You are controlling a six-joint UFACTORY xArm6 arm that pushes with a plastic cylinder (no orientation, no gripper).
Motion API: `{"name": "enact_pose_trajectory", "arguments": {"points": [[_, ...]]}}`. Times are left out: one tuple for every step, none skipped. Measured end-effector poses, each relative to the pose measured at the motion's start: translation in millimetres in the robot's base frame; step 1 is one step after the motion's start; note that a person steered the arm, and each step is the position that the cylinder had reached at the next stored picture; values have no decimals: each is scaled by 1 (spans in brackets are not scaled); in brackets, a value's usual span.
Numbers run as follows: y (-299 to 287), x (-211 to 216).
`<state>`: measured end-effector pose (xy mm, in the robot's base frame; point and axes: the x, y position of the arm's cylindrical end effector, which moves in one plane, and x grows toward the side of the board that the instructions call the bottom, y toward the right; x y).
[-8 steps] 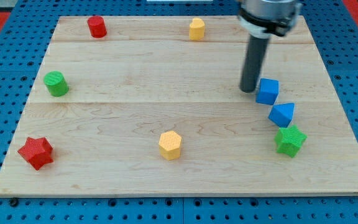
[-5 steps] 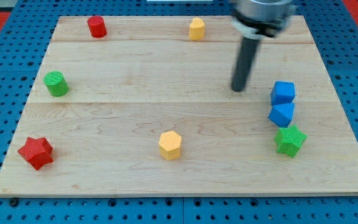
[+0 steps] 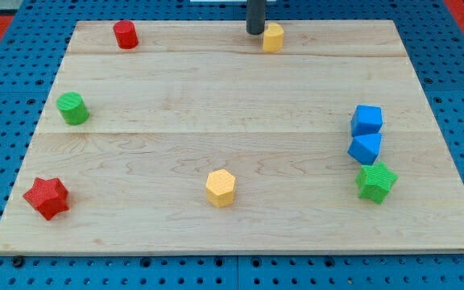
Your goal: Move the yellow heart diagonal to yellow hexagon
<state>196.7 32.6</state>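
Item: push in hand. My tip (image 3: 254, 32) stands at the top centre of the frame, touching or just beside the left flank of the yellow heart (image 3: 273, 37). There are no fingers on this rig, only a bare rod, so nothing is held.

Yellow heart: small, rounded, matt yellow, upright near the top edge of the wooden worktop (image 3: 232, 89); its lobes are hard to make out from here.

Yellow hexagon (image 3: 221, 188): lower centre of the frame, well apart from the heart.

Step, as judged: contact stage, heart not yet placed. The next move calls for getting behind the heart on its upper side and driving it down the frame to rest off a corner of the hexagon.

Other stock: red cylinder (image 3: 125, 35) upper left; green cylinder (image 3: 72, 108) left; red star (image 3: 47, 197) lower left; two blue blocks (image 3: 366, 120) (image 3: 366, 148) and green star (image 3: 376, 181) at right.
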Motion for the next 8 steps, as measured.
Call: {"name": "enact_pose_trajectory", "arguments": {"points": [[33, 34], [78, 86], [106, 105], [103, 82], [112, 117], [111, 153], [85, 150], [27, 150]]}}
